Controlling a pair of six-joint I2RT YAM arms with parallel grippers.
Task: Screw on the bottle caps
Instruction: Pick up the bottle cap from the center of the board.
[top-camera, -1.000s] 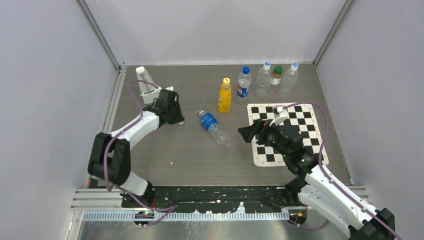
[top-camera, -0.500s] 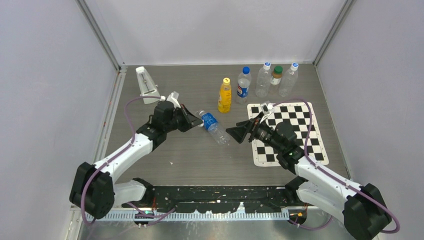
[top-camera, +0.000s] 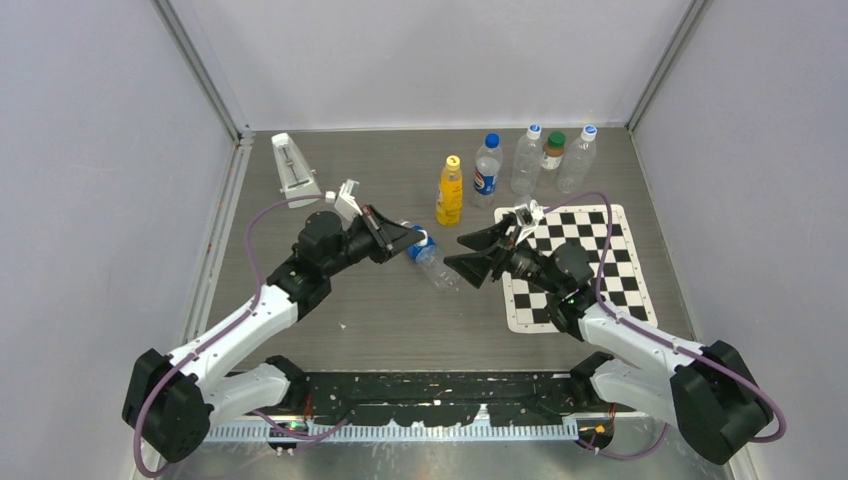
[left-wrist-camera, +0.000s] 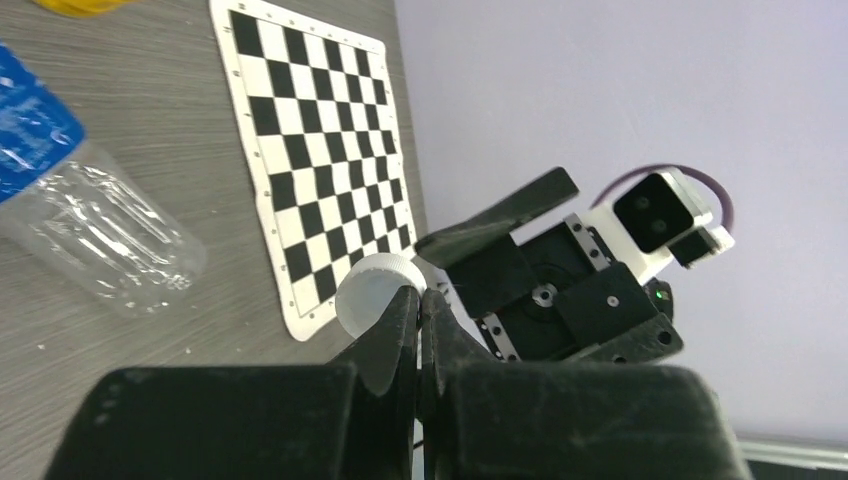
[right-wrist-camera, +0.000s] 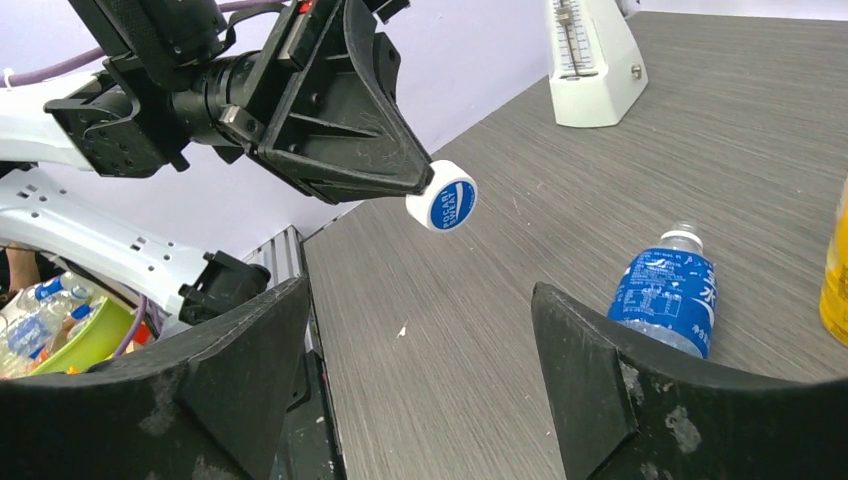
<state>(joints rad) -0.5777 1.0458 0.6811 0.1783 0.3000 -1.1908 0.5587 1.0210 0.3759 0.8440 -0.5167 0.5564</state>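
White-and-blue, the Pocari Sweat cap (right-wrist-camera: 441, 203) is pinched at frame centre by the closed left gripper (top-camera: 412, 238), the right gripper (top-camera: 453, 251) is spread empty, and only the lying bottle (right-wrist-camera: 672, 290) appears left uncapped.

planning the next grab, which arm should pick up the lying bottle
Left, once it has handed over the cap: the right tool is open, empty and facing the cap; the left tool is shut on the Pocari Sweat cap.

cap (right-wrist-camera: 442, 197) carried inward, left end effector (top-camera: 412, 238) extended
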